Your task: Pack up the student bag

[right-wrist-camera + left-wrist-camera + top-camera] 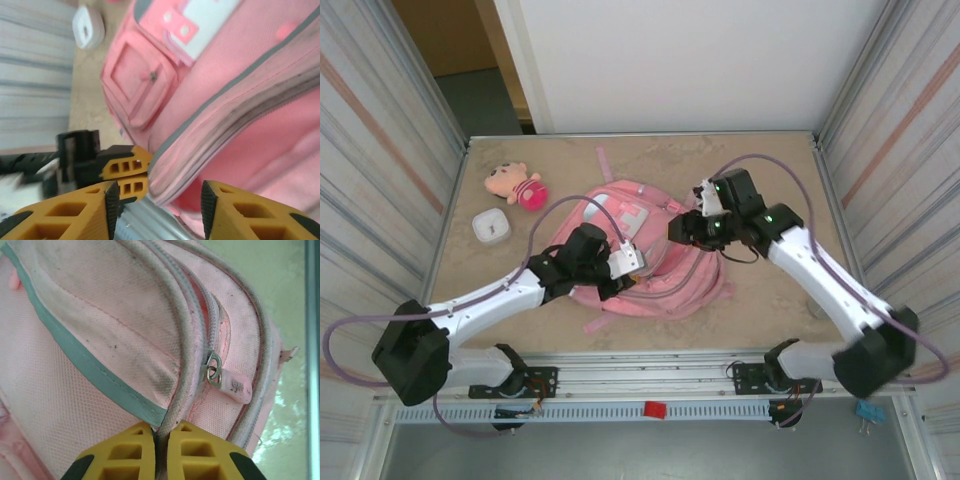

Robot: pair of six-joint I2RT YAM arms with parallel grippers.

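The student bag (pixel 660 285), a large pink backpack with grey trim, lies flat in the middle of the table. My left gripper (pixel 638 265) is at the bag's near-left side. In the left wrist view it (pixel 161 430) is shut on the grey piped rim of the student bag (pixel 100 340), beside a pink zipper pull (pixel 235 386). My right gripper (pixel 678 232) is at the bag's right side. In the right wrist view it (pixel 159 197) is open, with the zipped edge of the student bag (pixel 225 110) lying between its fingers and the left gripper (pixel 125 177) just beyond.
A small pink-and-tan plush doll (pixel 517 185) and a white rounded box (pixel 492 227) lie at the back left of the sandy table (pixel 760 300). Corrugated walls close in both sides, and a metal rail (pixel 650 370) runs along the near edge.
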